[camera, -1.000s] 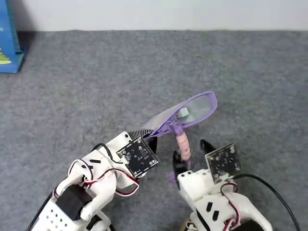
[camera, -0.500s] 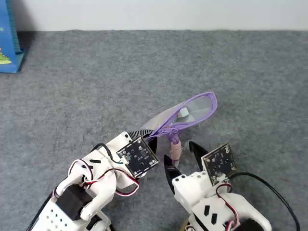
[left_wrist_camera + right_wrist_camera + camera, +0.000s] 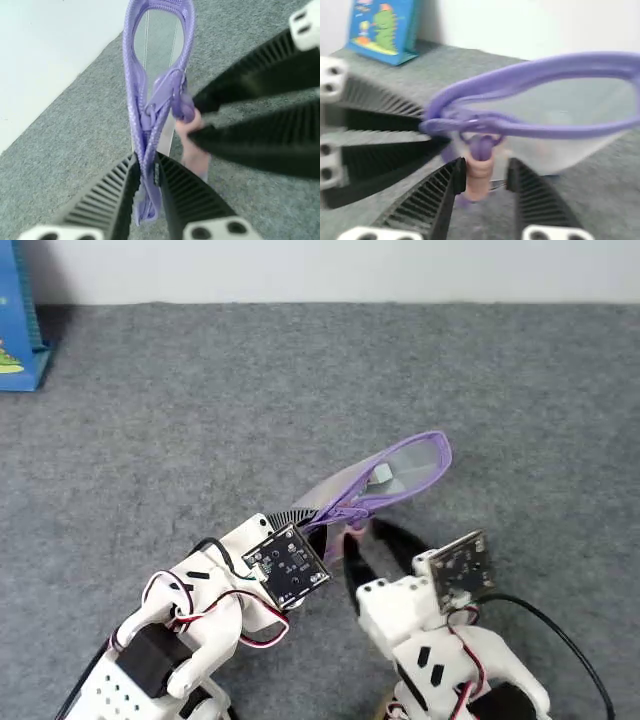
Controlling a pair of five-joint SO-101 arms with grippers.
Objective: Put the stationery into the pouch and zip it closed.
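Note:
The purple pouch (image 3: 405,468) with a clear side is lifted off the grey mat (image 3: 200,410), tilted on edge. My left gripper (image 3: 308,523) is shut on its near end, and its ribbed fingers (image 3: 115,190) pinch the purple zipper band (image 3: 134,85). A pink zipper pull (image 3: 479,175) hangs below the slider. My right gripper (image 3: 487,170) is open, with one finger on each side of that pull (image 3: 192,150). Something pale shows through the pouch's clear side (image 3: 381,476).
A blue box (image 3: 15,320) with a green picture stands at the far left corner against the white wall. The same box (image 3: 382,30) is visible behind the left gripper's fingers (image 3: 375,100). Grey mat stretches bare beyond the pouch.
The right gripper has moved forward and left toward the pouch, so the hanging pink pull now sits between its fingers. The left arm and the pouch have stayed put.

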